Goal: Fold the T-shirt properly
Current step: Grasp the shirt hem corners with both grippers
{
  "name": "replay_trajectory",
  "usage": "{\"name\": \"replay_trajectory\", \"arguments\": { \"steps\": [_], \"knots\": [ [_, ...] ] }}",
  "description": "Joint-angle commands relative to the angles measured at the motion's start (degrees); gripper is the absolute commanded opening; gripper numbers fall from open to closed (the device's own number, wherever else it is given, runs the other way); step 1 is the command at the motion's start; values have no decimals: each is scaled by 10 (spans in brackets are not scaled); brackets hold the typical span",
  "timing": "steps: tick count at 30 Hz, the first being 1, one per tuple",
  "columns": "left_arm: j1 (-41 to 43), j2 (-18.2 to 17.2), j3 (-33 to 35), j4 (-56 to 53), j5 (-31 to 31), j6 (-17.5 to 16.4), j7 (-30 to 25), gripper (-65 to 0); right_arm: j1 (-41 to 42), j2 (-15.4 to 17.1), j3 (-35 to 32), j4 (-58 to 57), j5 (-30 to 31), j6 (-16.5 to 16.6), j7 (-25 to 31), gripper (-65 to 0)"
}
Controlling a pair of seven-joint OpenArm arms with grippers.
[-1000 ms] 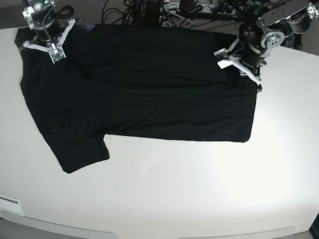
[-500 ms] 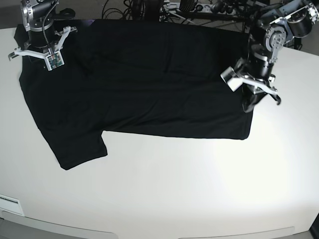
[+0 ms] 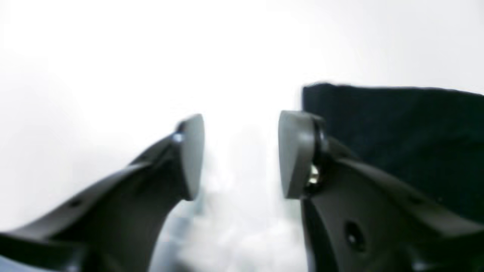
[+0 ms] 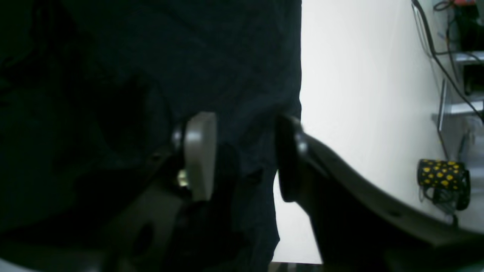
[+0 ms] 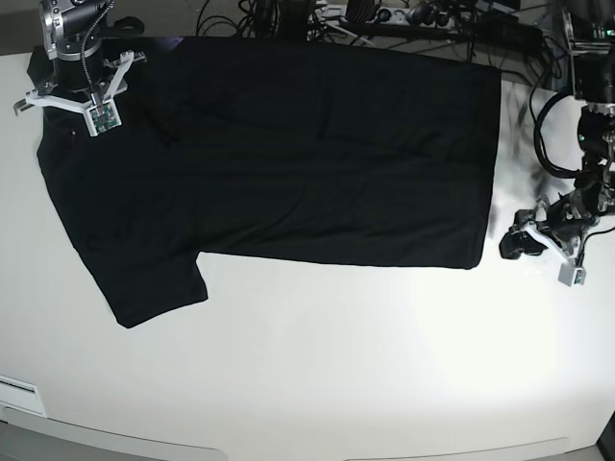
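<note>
The black T-shirt [image 5: 307,154] lies spread flat on the white table [image 5: 317,375], plain side up, one sleeve [image 5: 154,288] pointing to the front left. My left gripper [image 5: 511,243] is open and empty over bare table, just right of the shirt's front right corner; in the left wrist view [image 3: 236,155] that corner [image 3: 393,139] lies beside the right finger. My right gripper [image 5: 72,84] hovers at the shirt's far left end. In the right wrist view it [image 4: 244,158] is open over the shirt's edge [image 4: 189,68], with nothing between the jaws.
Cables and power strips [image 5: 384,17] run along the table's back edge. A black holder with yellow spots [image 4: 442,181] sits off the table in the right wrist view. White table extends in front of the shirt and to its right.
My left arm has swung off the shirt's right edge, down and right onto bare table, gripper open. The shirt's right edge now lies flat and straight. The right arm rose a little and shifted, and its gripper opened.
</note>
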Motion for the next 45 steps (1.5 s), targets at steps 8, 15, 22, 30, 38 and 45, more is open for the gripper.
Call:
{"name": "replay_trajectory", "arguments": {
  "steps": [8, 15, 22, 30, 38, 45],
  "knots": [
    [-70, 30, 66, -107, -80, -38, 62, -308, 15, 6, 4, 10, -6, -8, 15, -346],
    [-70, 48, 110, -106, -108, -65, 90, -339, 16, 7, 4, 10, -9, -15, 21, -346],
    [-72, 49, 110, -106, -82, -35, 80, -650, 59, 7, 4, 9, -8, -20, 53, -346],
    [-72, 49, 110, -106, -69, -39, 80, -650, 265, 6, 5, -96, 93, -38, 66, -346],
    [-70, 49, 110, -106, -52, -44, 78, -650, 524, -1, 41, -384, 330, 89, 52, -345],
    [-70, 49, 110, -106, -37, -44, 76, -650, 699, -3, 139, -708, 536, 276, -16, -345]
  ]
}}
